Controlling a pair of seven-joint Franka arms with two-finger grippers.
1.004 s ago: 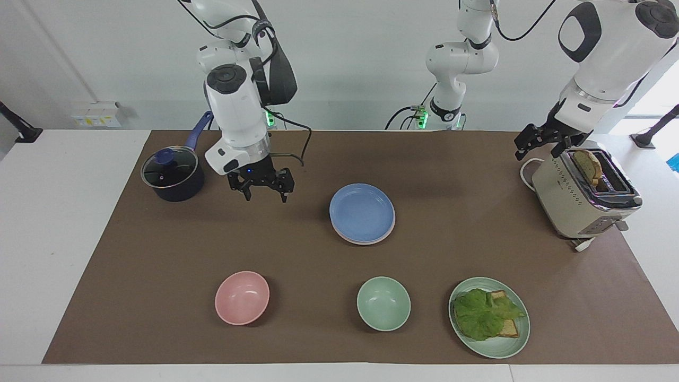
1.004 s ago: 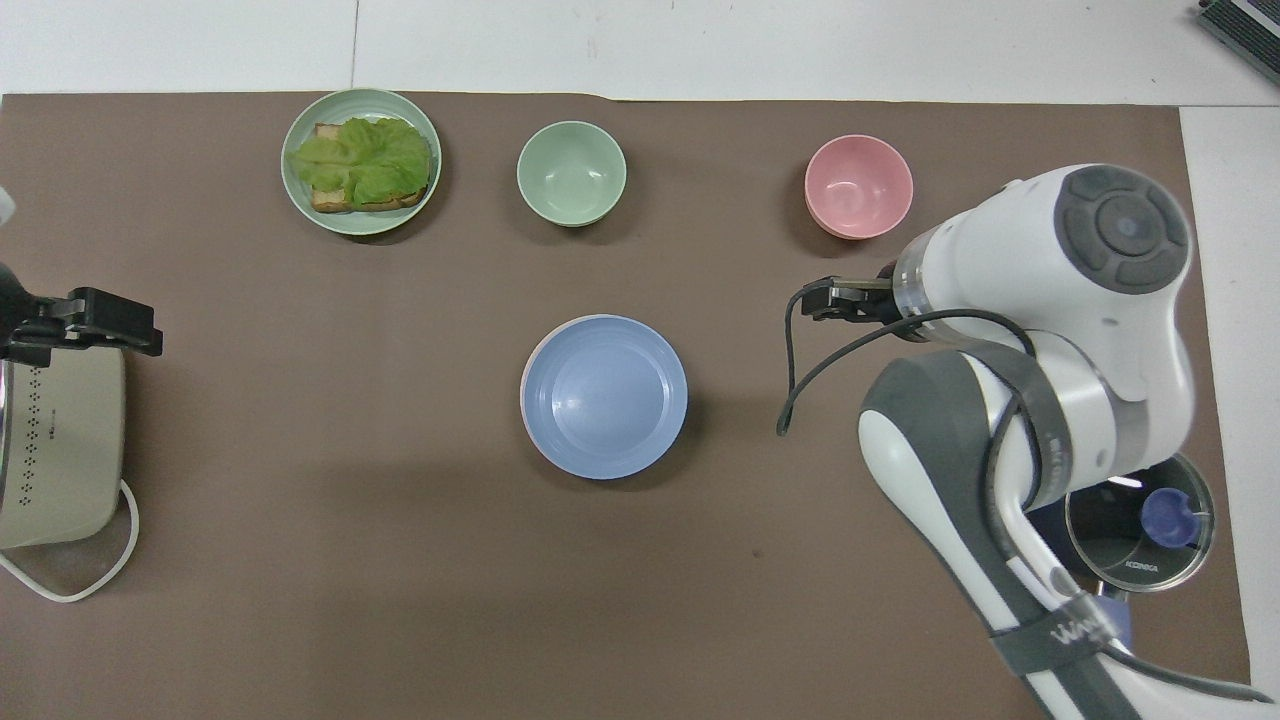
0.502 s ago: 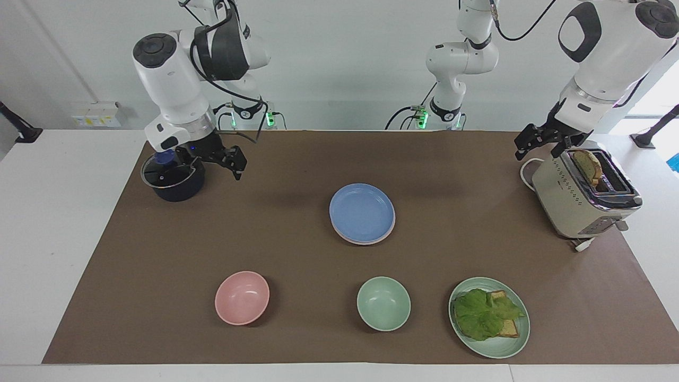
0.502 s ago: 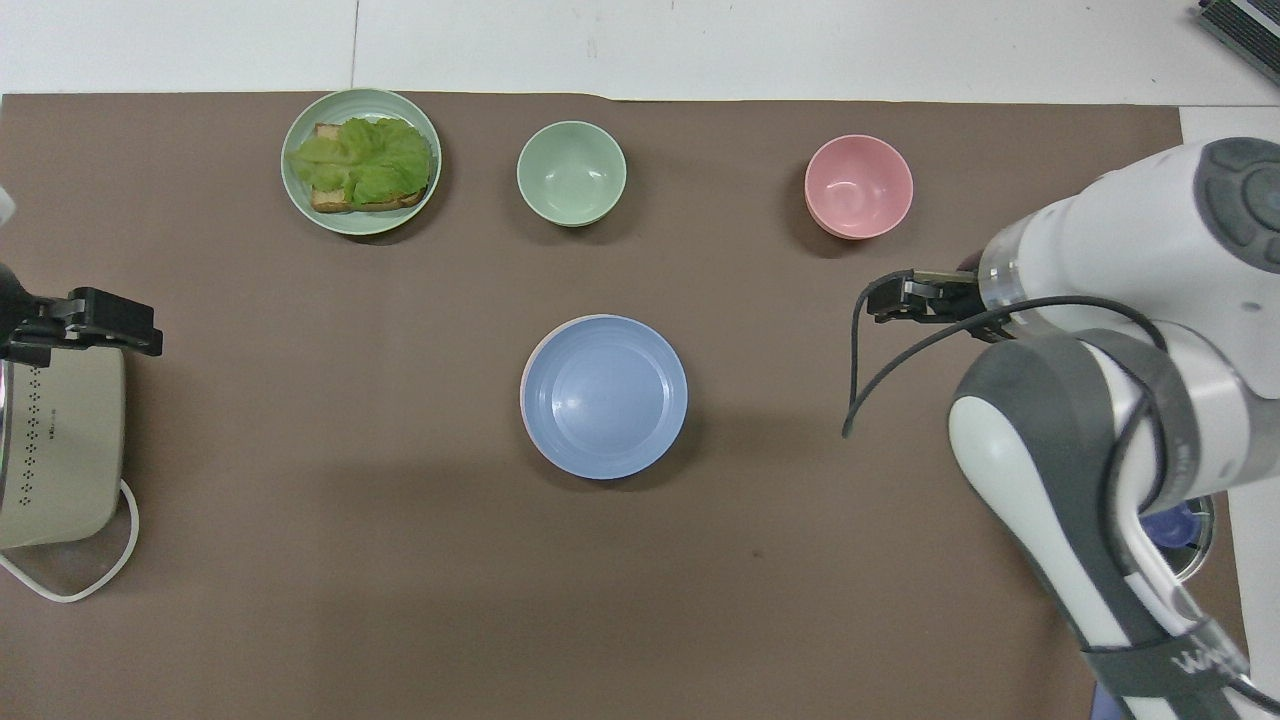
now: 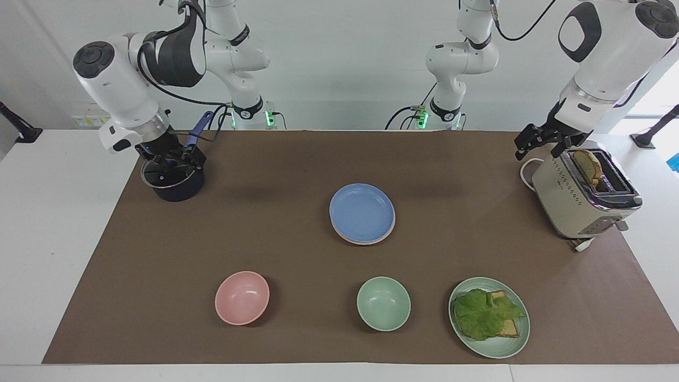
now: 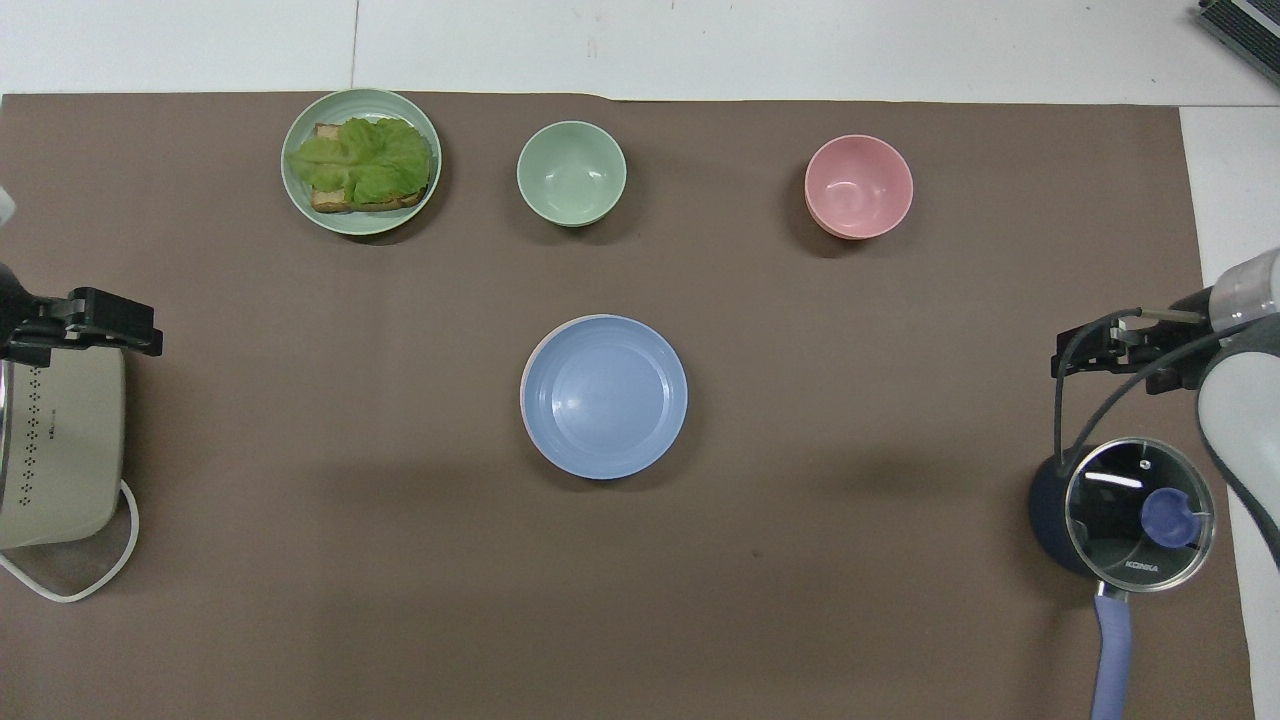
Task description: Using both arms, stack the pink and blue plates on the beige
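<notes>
The blue plate (image 5: 362,212) (image 6: 604,395) lies on top of a stack in the middle of the brown mat. A thin rim of the pink plate (image 5: 393,225) (image 6: 523,385) peeks out from under it. The beige plate is hidden beneath them. My right gripper (image 5: 171,158) (image 6: 1100,352) hangs open and holds nothing, over the lidded pot at the right arm's end of the table. My left gripper (image 5: 540,142) (image 6: 105,322) waits open and holds nothing, above the toaster at the left arm's end.
A dark blue pot (image 5: 172,183) (image 6: 1135,515) with a glass lid stands under the right gripper. A beige toaster (image 5: 578,201) (image 6: 55,450) holds a slice of bread. Farthest from the robots sit a pink bowl (image 5: 242,297), a green bowl (image 5: 383,303) and a green plate (image 5: 504,347) with lettuce and toast.
My right arm has swung away from the stack toward its own end of the table and now hangs over the pot. The left arm and the plates have not moved.
</notes>
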